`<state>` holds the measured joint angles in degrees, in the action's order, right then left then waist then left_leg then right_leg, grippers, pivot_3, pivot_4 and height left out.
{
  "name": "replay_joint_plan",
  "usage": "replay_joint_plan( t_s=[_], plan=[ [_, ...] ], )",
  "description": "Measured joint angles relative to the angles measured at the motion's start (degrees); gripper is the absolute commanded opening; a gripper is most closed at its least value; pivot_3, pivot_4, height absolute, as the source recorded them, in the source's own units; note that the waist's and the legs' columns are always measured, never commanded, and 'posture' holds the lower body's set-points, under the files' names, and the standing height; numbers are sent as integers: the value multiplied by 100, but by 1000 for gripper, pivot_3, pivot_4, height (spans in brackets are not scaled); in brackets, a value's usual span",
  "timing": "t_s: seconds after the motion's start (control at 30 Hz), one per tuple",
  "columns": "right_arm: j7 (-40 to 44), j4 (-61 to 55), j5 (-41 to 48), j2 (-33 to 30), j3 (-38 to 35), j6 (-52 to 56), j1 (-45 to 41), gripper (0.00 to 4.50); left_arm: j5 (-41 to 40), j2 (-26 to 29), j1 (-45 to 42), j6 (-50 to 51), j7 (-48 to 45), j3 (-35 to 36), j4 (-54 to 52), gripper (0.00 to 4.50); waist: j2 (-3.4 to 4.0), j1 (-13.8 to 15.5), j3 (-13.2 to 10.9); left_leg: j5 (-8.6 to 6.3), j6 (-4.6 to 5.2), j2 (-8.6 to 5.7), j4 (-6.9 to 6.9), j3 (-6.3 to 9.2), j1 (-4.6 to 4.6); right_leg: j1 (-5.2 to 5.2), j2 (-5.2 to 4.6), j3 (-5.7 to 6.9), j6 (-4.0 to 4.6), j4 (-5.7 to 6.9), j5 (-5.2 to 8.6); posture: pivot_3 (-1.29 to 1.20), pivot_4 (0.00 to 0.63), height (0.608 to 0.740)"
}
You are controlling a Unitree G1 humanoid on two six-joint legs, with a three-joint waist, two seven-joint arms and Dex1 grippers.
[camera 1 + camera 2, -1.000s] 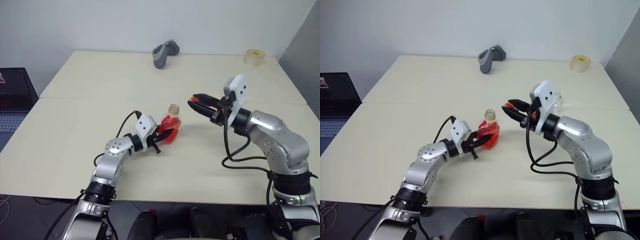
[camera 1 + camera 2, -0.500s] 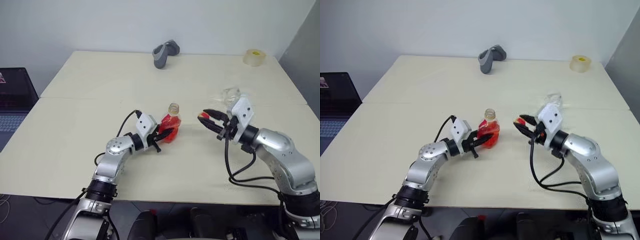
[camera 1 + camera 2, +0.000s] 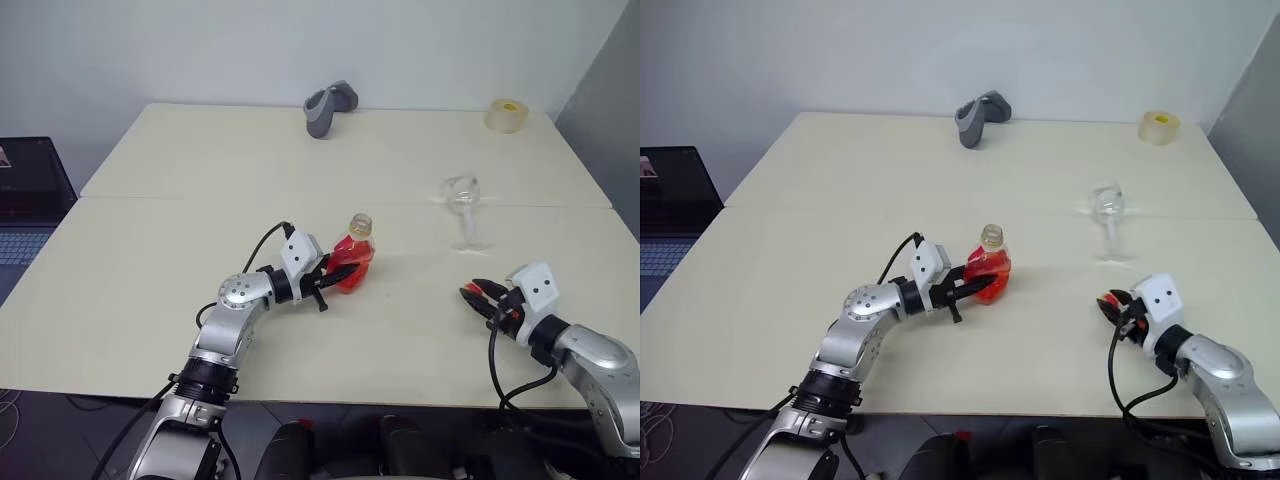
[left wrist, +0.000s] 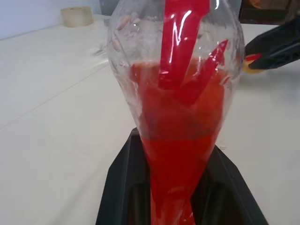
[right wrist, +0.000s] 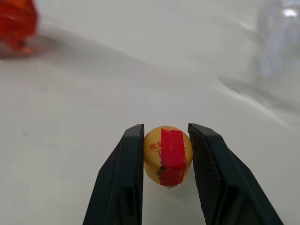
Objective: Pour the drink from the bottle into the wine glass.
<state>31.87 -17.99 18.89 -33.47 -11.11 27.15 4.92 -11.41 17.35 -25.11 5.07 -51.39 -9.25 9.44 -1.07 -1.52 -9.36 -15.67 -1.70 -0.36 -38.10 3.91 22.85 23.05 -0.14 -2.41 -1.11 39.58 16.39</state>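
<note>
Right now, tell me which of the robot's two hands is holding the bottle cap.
The right hand: the yellowish cap with red tape sits pinched between its fingers. The left hand grips the bottle instead.

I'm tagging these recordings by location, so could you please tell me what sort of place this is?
Probably an office or lab test space: plain pale tables pushed together against a bare white wall, a laptop at the left edge, and a roll of tape at the far corner.

Head stereo pair: high, looking forward and down over table [image 3: 150, 250], both sharing whole tabletop. Left wrist camera: pressed close against bottle [image 4: 180, 108], facing along table. Right wrist camera: low, close behind cap [image 5: 168, 154] between fingers [image 5: 124, 183].
</note>
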Motion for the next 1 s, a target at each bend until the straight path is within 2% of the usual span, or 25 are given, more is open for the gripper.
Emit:
replay_joint_plan(
  t_s=[0.23, 0.3, 0.4, 0.57, 0.83, 0.9, 1.0],
  plan=[
    [151, 488, -144, -16, 89, -275, -81, 1140, 4, -68, -121, -1, -25, -11, 4, 647, 1, -10, 1, 0, 0, 1, 1, -4, -9, -9, 2, -1, 0, -2, 0, 0, 150, 740],
    [188, 504, -181, -23, 104, -289, -108, 1864, 5, -69, -121, -1, 12, -11, 4, 647, 1, -11, 1, 0, 0, 3, 2, 2, -14, -19, 3, 0, 0, -7, 0, 0, 150, 740],
    [246, 606, -192, -28, 181, -272, -98, 2720, 5, -59, -108, 0, 77, -6, 4, 647, 2, -8, 1, 0, 0, 0, 1, 4, -15, -23, 3, 1, 0, -10, 0, 0, 150, 740],
    [443, 564, -133, -221, 148, -126, -71, 4492, 6, -49, -94, 1, 139, -5, 3, 647, 3, -4, 2, 0, 0, 0, 2, 10, -22, -38, 3, 7, -1, -18, 1, 0, 150, 740],
    [950, 61, 500, -839, -227, 559, -75, 4500, 8, -44, -94, -63, 611, 315, 26, 647, 6, -7, 0, -1, 1, 1, 10, 17, -53, -79, 3, 12, -1, -44, 1, 0, 150, 740],
    [992, -254, 663, -899, -54, 835, -698, 4500, 62, -54, -122, -211, 1046, 557, 208, 647, 8, -50, -2, -1, 1, 5, 13, 12, -64, -79, 6, 6, -1, -43, 0, 0, 150, 740],
    [1036, -789, 711, -730, 680, 980, -1849, 4500, 212, -69, -296, -460, 1808, 979, 657, 647, 6, -70, -2, -2, 2, 11, 24, 32, -76, -87, 21, 18, -1, -48, 1, 0, 150, 740]
  ],
)
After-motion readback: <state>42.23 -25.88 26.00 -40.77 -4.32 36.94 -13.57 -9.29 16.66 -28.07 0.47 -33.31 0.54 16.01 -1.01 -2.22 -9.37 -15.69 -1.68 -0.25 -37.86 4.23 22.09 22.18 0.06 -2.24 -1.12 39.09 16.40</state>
